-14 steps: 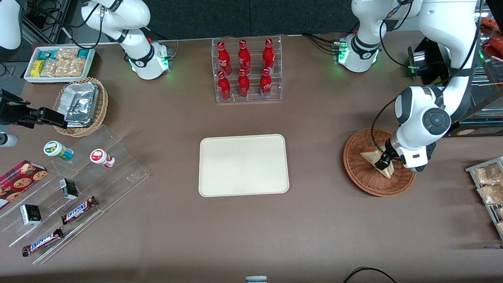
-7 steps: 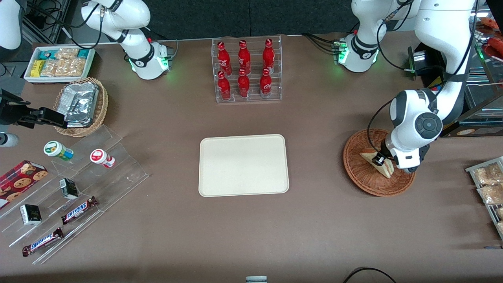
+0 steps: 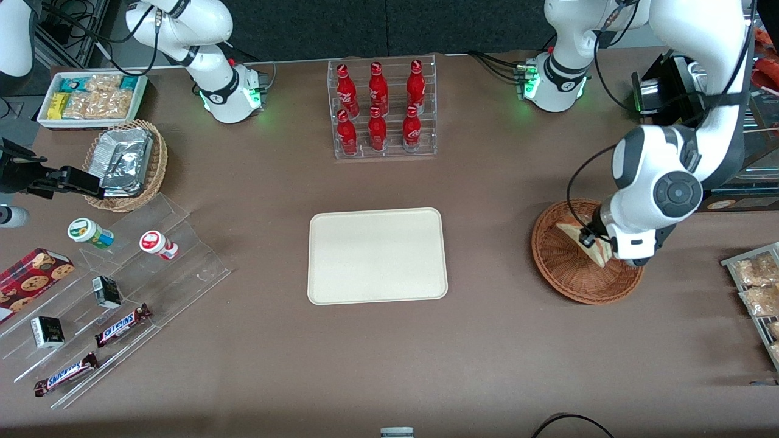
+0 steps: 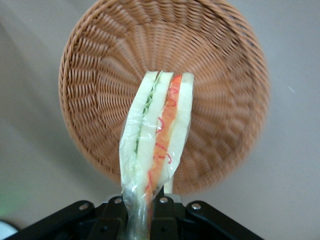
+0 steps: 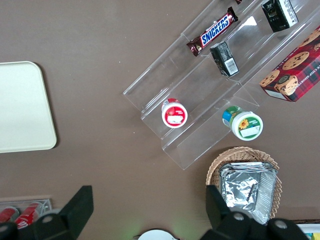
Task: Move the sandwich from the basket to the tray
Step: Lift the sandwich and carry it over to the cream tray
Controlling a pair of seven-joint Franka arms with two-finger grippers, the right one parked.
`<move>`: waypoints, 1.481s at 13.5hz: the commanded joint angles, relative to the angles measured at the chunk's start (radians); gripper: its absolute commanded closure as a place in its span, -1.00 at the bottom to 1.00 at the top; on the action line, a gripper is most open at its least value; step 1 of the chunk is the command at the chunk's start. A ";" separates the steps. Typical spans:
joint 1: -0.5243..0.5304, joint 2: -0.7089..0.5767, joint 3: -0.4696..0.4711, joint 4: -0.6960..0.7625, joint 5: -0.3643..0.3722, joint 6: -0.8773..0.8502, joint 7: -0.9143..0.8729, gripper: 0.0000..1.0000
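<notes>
My black two-finger gripper (image 4: 145, 210) is clamped on the wrapped triangular sandwich (image 4: 157, 137) of pale bread with red and green filling, holding it by one end above the round reddish-brown wicker basket (image 4: 100, 65). The flat cream rectangular tray (image 3: 377, 255) lies well apart, toward the parked arm.
</notes>
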 commanded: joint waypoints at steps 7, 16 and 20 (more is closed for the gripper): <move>-0.065 0.139 -0.309 0.329 0.080 -0.150 -0.009 1.00; -0.366 0.472 -0.305 0.530 0.235 -0.020 -0.130 1.00; -0.403 0.519 -0.306 0.532 0.237 0.078 -0.162 1.00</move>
